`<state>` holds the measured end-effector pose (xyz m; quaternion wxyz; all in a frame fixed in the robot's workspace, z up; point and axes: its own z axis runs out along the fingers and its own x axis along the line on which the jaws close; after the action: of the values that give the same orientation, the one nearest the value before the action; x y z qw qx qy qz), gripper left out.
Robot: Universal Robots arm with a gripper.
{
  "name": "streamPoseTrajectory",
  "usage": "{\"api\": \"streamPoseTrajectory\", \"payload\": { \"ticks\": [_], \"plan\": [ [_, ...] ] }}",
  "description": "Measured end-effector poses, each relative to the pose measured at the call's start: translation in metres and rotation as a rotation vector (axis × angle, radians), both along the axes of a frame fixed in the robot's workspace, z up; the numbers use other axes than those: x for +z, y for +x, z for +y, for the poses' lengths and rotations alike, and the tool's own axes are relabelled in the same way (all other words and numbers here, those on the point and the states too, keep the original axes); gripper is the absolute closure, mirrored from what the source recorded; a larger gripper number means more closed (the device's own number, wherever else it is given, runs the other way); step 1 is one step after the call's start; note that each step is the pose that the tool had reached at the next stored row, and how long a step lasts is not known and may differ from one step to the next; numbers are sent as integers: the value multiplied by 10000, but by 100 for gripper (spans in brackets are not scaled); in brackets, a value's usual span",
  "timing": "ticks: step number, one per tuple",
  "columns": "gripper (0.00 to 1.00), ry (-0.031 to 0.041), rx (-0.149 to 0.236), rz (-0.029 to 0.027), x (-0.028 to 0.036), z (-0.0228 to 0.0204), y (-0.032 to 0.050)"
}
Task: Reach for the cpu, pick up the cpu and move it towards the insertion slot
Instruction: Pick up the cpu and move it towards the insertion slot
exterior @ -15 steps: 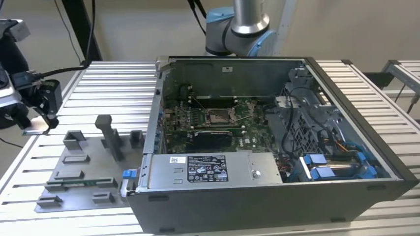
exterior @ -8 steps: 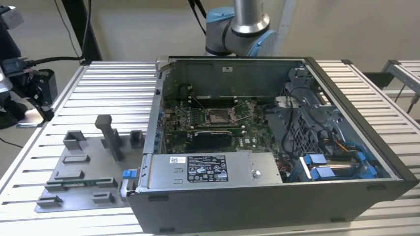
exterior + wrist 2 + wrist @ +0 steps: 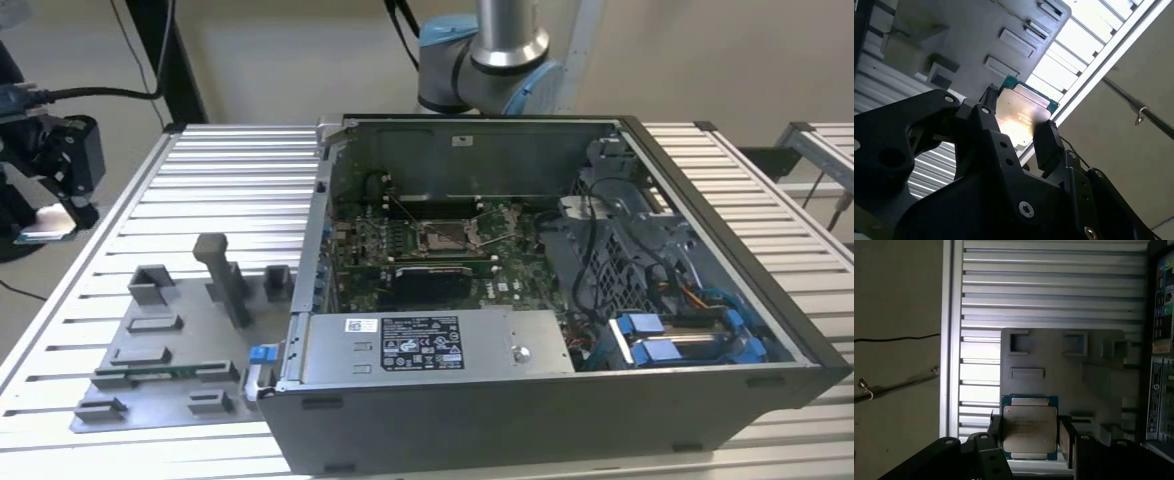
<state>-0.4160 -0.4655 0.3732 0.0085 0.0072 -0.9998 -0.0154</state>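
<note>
Between the gripper (image 3: 1031,434) fingers (image 3: 1066,437) | cpu (image 3: 1030,426), clamped by two opposite edges, held clear of grey fixture plate (image 3: 1054,385) on slatted table (image 3: 1054,290) | edge hold likely spares its faces | insertion slot (image 3: 445,236) well apart, inside open computer case (image 3: 534,420) | lid print faint, unreadable; white label (image 3: 420,343) on the power supply box (image 3: 521,345)

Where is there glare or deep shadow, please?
In the second wrist view, glare whitens the silvery square cpu clamped in the black claw; in the first wrist view the claw is underexposed against the bright ribbed metal table; the exterior view is even.
</note>
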Motion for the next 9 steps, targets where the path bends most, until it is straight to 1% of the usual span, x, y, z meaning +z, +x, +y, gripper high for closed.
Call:
{"api": "streamPoseTrajectory", "payload": {
  "ticks": [9],
  "plan": [
    [100,1,0,1,228,0,0]
  ]
}}
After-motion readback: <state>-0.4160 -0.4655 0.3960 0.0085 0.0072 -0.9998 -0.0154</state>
